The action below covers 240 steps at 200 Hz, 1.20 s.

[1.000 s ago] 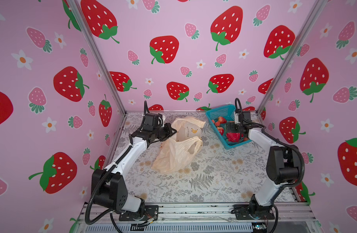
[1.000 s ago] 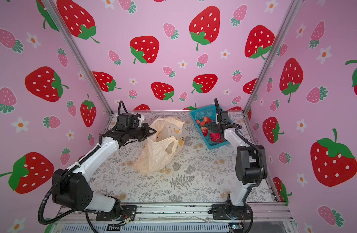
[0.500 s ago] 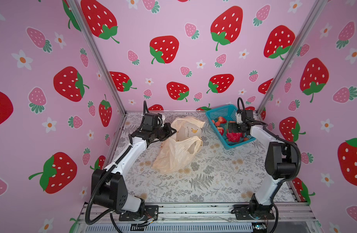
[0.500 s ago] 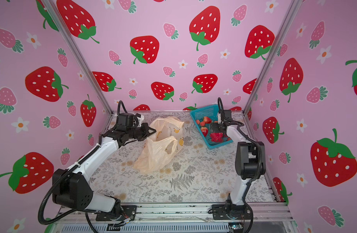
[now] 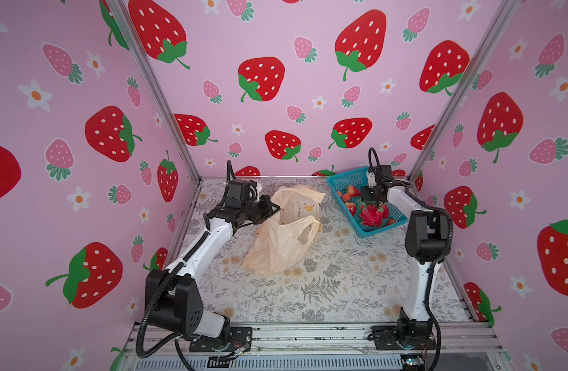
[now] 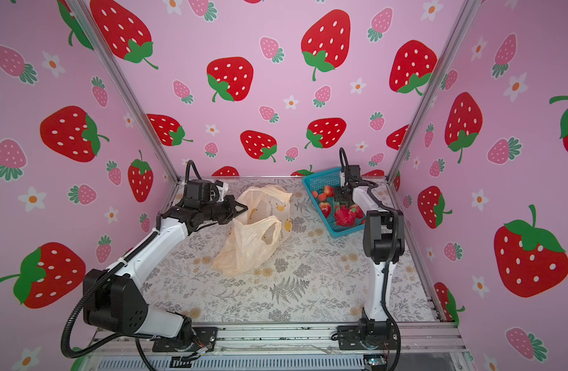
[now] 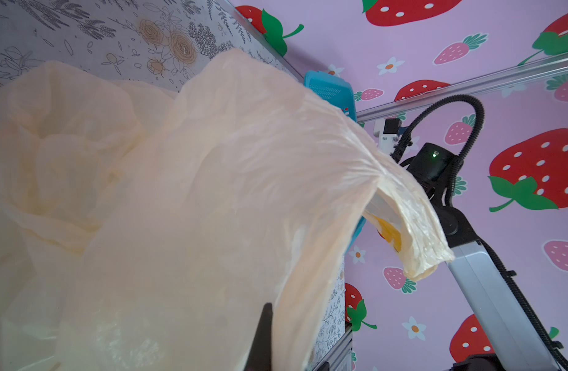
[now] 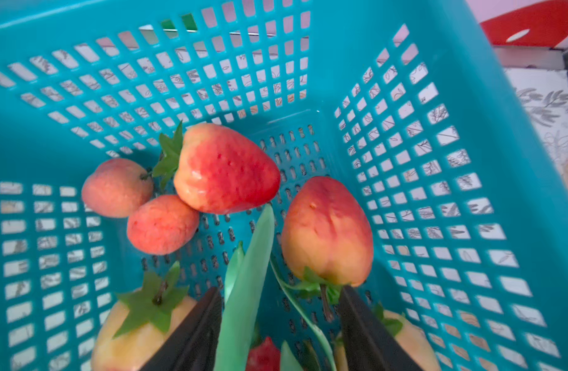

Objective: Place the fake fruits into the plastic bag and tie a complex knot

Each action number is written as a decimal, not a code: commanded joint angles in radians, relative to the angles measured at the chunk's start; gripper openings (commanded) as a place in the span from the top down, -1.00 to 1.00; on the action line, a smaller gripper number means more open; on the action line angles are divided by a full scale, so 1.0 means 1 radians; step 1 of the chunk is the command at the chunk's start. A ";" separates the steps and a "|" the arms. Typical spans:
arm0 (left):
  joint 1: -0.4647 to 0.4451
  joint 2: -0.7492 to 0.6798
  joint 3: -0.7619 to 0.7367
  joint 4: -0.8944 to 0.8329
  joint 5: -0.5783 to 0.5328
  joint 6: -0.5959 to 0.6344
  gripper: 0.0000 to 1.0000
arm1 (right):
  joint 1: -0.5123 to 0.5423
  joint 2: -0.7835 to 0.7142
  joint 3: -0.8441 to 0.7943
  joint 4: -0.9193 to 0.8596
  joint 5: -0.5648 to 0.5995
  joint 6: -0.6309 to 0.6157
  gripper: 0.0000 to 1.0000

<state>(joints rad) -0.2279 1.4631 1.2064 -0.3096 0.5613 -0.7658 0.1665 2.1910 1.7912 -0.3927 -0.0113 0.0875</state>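
Note:
The plastic bag point(image 5: 282, 244) point(image 6: 250, 247) lies crumpled mid-table, its mouth facing the back. My left gripper point(image 5: 269, 208) point(image 6: 240, 208) is shut on its rim, and the film point(image 7: 212, 192) hides all but one dark finger point(image 7: 264, 337). The fake fruits lie in the blue basket point(image 5: 343, 180) point(image 6: 318, 180). My right gripper point(image 5: 371, 202) point(image 6: 343, 202) point(image 8: 280, 289) hangs inside it over the large deep-red fruit point(image 5: 371, 216) point(image 6: 344, 216), its jaws apart round that fruit's green leaves point(image 8: 247, 289). Strawberries point(image 8: 226, 170) point(image 8: 327, 231) lie just past the fingertips.
The basket's mesh walls point(image 8: 462, 64) close round my right gripper. Two small orange-pink fruits point(image 8: 117, 188) point(image 8: 162, 225) sit to one side. The pink back wall point(image 5: 276, 135) stands close behind the bag and basket. The floral table point(image 5: 340, 282) stretches toward the front rail.
My right gripper has sunk a little deeper into the basket and its jaws have narrowed round the green leaves. The left gripper and the bag have stayed where they were.

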 commanded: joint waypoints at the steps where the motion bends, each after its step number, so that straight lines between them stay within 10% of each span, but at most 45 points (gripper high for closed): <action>1: 0.006 0.011 -0.004 0.023 0.019 -0.013 1.00 | 0.019 0.055 0.073 -0.073 0.019 -0.012 -0.19; 133: 0.013 0.012 -0.002 0.027 0.032 -0.021 1.00 | 0.022 0.149 0.155 -0.107 -0.087 0.008 0.60; 178: 0.013 0.012 -0.004 0.026 0.033 -0.023 1.00 | 0.019 0.069 0.178 -0.101 -0.138 0.015 1.00; 240: 0.013 0.007 -0.005 0.034 0.040 -0.028 1.00 | 0.017 -0.214 0.024 -0.020 -0.155 0.039 1.00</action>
<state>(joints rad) -0.2195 1.4666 1.2064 -0.3012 0.5793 -0.7834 0.1867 2.1586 1.8599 -0.4736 -0.1516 0.1184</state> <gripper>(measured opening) 0.041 0.066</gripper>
